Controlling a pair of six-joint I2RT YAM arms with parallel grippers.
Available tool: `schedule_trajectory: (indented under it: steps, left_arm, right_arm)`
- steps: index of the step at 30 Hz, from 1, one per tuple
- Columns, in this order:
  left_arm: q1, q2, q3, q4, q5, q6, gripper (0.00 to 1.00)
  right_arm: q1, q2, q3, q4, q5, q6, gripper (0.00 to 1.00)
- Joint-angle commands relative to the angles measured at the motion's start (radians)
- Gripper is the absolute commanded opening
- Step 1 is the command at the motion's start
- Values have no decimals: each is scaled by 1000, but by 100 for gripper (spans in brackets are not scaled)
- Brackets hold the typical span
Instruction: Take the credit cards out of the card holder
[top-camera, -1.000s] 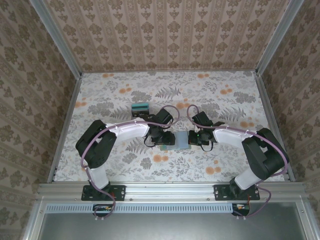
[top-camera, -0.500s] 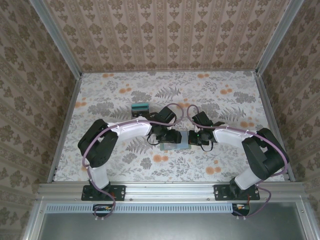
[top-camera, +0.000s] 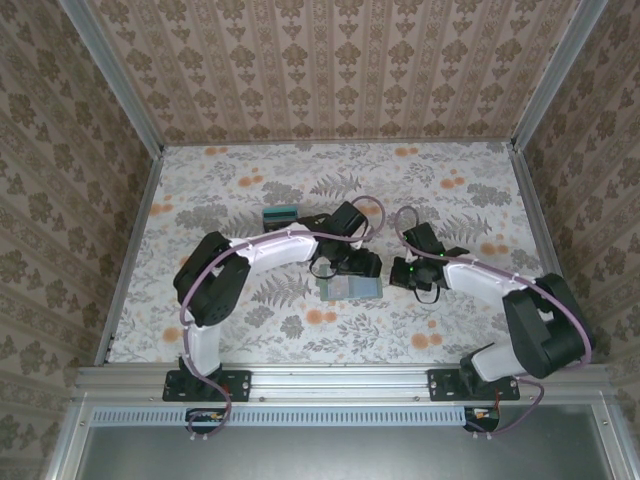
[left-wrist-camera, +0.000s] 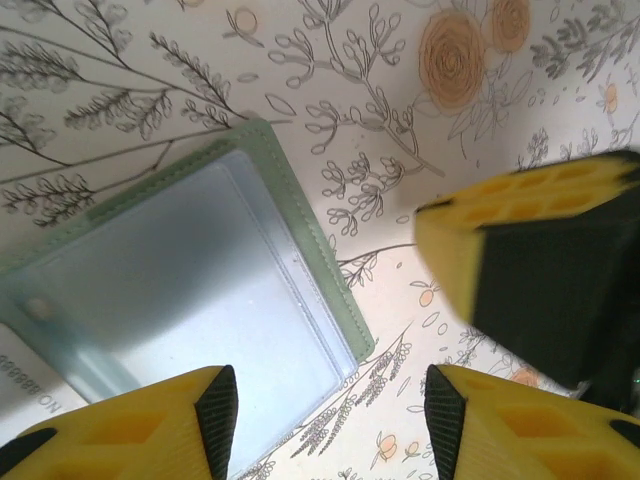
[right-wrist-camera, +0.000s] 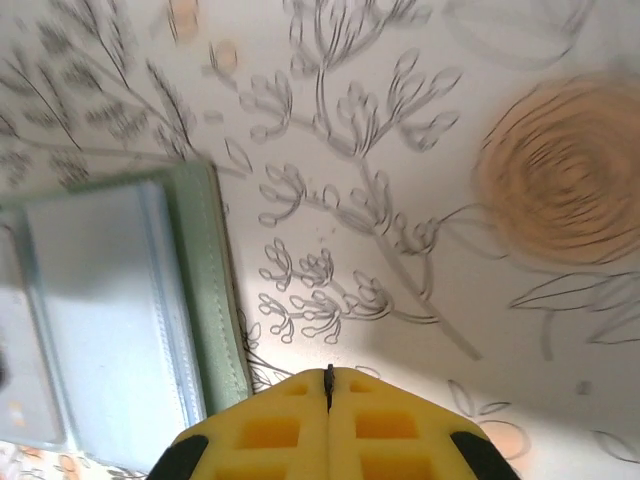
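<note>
left gripper (left-wrist-camera: 328, 405): fingers apart, empty, above open card holder (left-wrist-camera: 190, 270) | right gripper (right-wrist-camera: 328, 390): pinched shut, empty, beside holder's edge | teal box: 1, well apart from holder

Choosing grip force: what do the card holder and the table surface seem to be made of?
The card holder looks like soft faux leather or fabric, matte grey-green, with a stitched seam along its edge; its inner pocket looks like clear, faintly glossy plastic. The table seems covered by a smooth floral-printed sheet, paper or vinyl; the look leaves that open.
</note>
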Motion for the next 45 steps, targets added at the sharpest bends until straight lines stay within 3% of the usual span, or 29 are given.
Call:
schedule_trajectory:
  steps: [1,4,8,13,23,45]
  left_arm:
    - [0,-19,-6,-17,5,23,53]
    - [22,-77,-77,5,-37,-6,49]
    - [53,-150,-181,18,-88,-41,36]
    - [74,-192,-271,18,-117,-69,29]
    - [83,-217,-317,-15,-179,-89,28]
    - [85,-161,-326,8,-133,-98,28]
  right_arm:
    - [-11,-67,2,-22,-21,-1,3]
    - [-8,-66,12,8,-83,9,5]
    - [16,-57,30,72,-160,24,9]
    - [61,24,83,111,-241,27,10]
    - [140,173,162,142,-312,40,14]
    - [155,336,204,171,-361,77,18]
